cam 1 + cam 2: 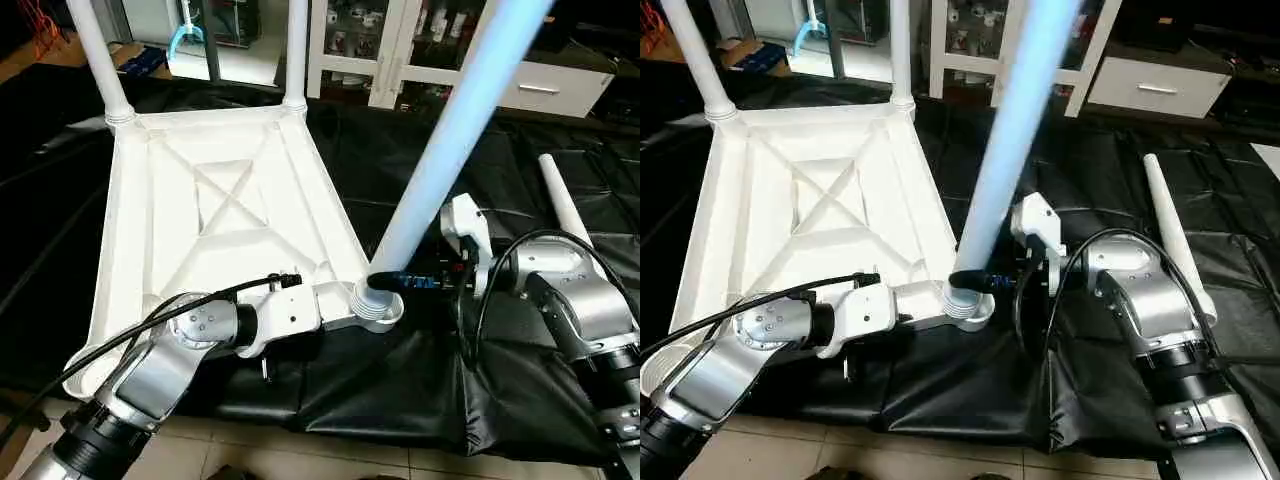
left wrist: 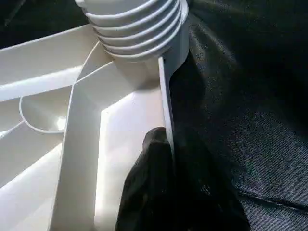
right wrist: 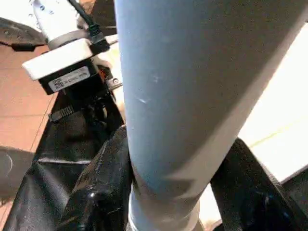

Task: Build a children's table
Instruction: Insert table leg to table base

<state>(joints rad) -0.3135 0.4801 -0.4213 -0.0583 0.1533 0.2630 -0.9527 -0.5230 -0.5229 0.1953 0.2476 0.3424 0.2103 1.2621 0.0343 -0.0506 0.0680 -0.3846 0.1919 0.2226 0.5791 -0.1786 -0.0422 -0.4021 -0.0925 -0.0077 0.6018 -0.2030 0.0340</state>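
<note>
The white table top [image 1: 230, 200] lies underside up on a black cloth, its X ribs showing. Two white legs [image 1: 98, 60] [image 1: 296, 50] stand in the far corner sockets. A third leg [image 1: 450, 140] rises tilted from the near right socket [image 1: 378, 305]. My right gripper [image 1: 395, 281] is shut on this leg just above the socket, with its black fingers [image 3: 103, 178] on both sides of the tube. My left gripper [image 2: 168, 163] is shut on the table top's rim next to that socket. A fourth leg [image 1: 565, 210] lies loose on the cloth at the right.
The black cloth [image 1: 400, 390] ends at tiled floor [image 1: 300, 455] in front. A white glass-door cabinet [image 1: 400, 50] and a white drawer unit [image 1: 550, 90] stand behind the work. Black cables loop over both forearms.
</note>
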